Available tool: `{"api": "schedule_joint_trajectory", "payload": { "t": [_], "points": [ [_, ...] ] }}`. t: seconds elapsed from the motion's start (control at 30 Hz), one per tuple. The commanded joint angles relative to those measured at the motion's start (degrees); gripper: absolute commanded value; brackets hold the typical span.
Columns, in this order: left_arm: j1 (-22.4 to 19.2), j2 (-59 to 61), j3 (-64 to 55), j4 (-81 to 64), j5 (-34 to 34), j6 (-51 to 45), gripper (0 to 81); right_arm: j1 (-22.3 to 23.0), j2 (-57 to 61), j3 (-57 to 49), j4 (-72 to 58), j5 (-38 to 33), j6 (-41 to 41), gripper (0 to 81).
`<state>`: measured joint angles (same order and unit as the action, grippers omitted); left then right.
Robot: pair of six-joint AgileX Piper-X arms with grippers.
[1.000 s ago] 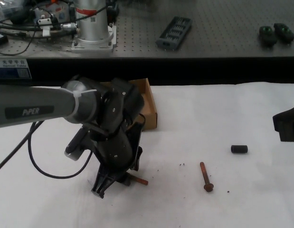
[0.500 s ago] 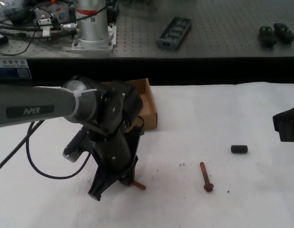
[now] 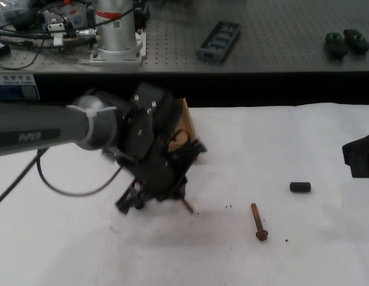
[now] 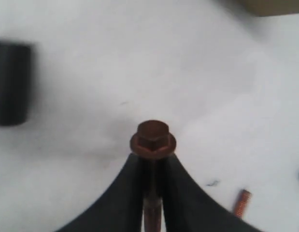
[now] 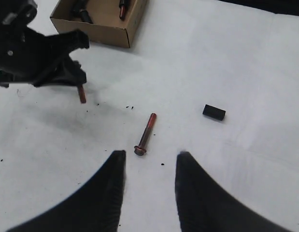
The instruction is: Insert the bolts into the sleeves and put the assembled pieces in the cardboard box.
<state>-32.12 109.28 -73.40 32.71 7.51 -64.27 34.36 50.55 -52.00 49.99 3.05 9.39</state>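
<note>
My left gripper (image 3: pixel 179 196) hangs just above the white cloth in front of the cardboard box (image 3: pixel 189 132), shut on a rusty bolt (image 3: pixel 189 207). In the left wrist view the bolt's hex head (image 4: pixel 152 139) sticks out past the left gripper (image 4: pixel 152 163), and a blurred black sleeve (image 4: pixel 11 83) lies beyond. A second bolt (image 3: pixel 257 221) lies on the cloth at centre right, with a black sleeve (image 3: pixel 300 187) further right. My right gripper (image 5: pixel 151 157) is open, hovering well away from that loose bolt (image 5: pixel 145 134); the sleeve (image 5: pixel 214 112) lies off to one side of it.
The box (image 5: pixel 91 33) holds a few dark and rust-coloured pieces. A dark part of the right arm (image 3: pixel 358 156) shows at the bench's right edge. Behind the cloth a perforated metal table carries a post base (image 3: pixel 115 44), cables and a black rack (image 3: pixel 219 39).
My left gripper has risen from the cloth with the bolt, swung right and back toward the box, and turned. The right arm, loose bolt and sleeve have stayed put.
</note>
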Motion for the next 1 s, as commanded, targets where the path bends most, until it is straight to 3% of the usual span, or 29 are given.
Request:
{"api": "schedule_joint_trajectory", "payload": {
  "t": [0.0, 0.13, 0.37, 0.57, 0.73, 0.97],
  "points": [
    [0.5, -6.5, -0.6, -7.6, 1.6, 15.4, 0.6, -0.2, 0.3, 0.0, -0.2, -0.6, -2.9, 26.4],
    [1.5, -12.5, -0.6, -8.0, 2.3, 29.2, 0.6, -0.6, 3.3, 0.0, -2.0, -8.0, -9.4, 25.3],
    [5.0, -26.4, 1.2, -7.3, 4.8, 41.8, 0.6, -1.9, 18.3, -1.0, -8.7, -15.4, -13.5, 25.2],
    [11.5, -42.9, 9.4, -8.0, 4.7, 42.4, 0.6, -1.6, 33.8, -10.9, -8.6, -24.8, -5.6, 25.7],
    [15.0, -56.2, 17.2, -9.2, 4.7, 42.4, 0.6, 2.4, 45.0, -23.7, -7.9, -20.7, -5.2, 29.7],
    [15.9, -71.9, 30.3, -12.0, 3.1, 38.4, 0.6, 9.0, 60.2, -39.6, -3.0, -17.6, -5.2, 29.6]
  ]
}}
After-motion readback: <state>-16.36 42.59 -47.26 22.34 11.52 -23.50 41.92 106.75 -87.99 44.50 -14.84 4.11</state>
